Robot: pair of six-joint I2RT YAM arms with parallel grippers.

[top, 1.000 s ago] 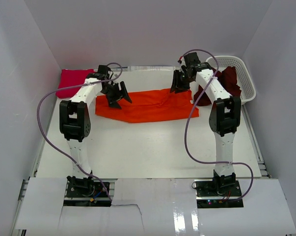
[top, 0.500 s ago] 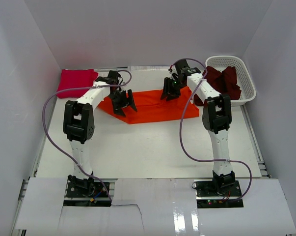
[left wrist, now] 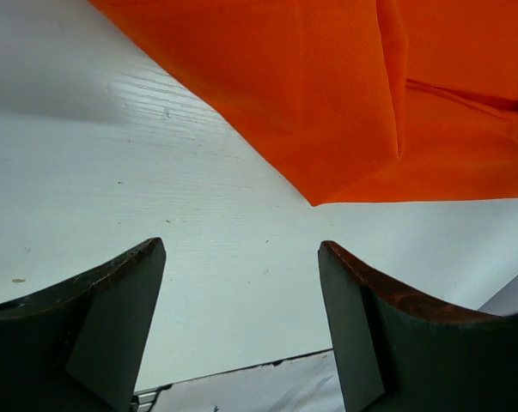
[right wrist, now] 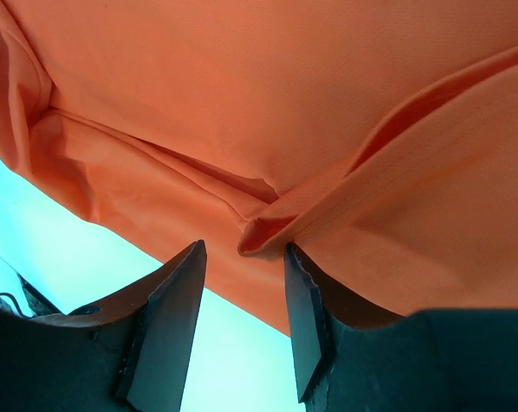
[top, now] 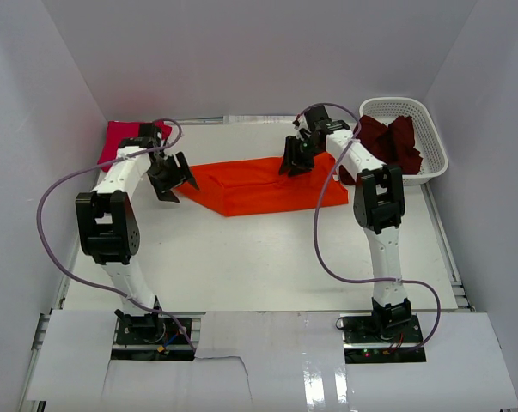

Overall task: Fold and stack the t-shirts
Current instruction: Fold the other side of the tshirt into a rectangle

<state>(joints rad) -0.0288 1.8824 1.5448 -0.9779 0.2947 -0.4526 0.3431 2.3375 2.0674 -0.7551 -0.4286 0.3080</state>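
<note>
White lattice basket (top: 437, 153) at counter's (top: 259, 257) far right: dark maroon tee (top: 394, 142) bunched inside, some hanging over its left side. Orange tee (top: 267, 184) lies spread across far half of counter. Magenta tee (top: 119, 139) sits at far left corner. Your left hand (left wrist: 241, 249) is wide, empty, over bare counter just beside orange tee's left corner. Your right hand (right wrist: 241, 249) has narrow gap, raised orange fold between fingers, not clamped.

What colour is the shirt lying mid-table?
The cloth t-shirt is bright orange, clearest in the top external view.
</note>
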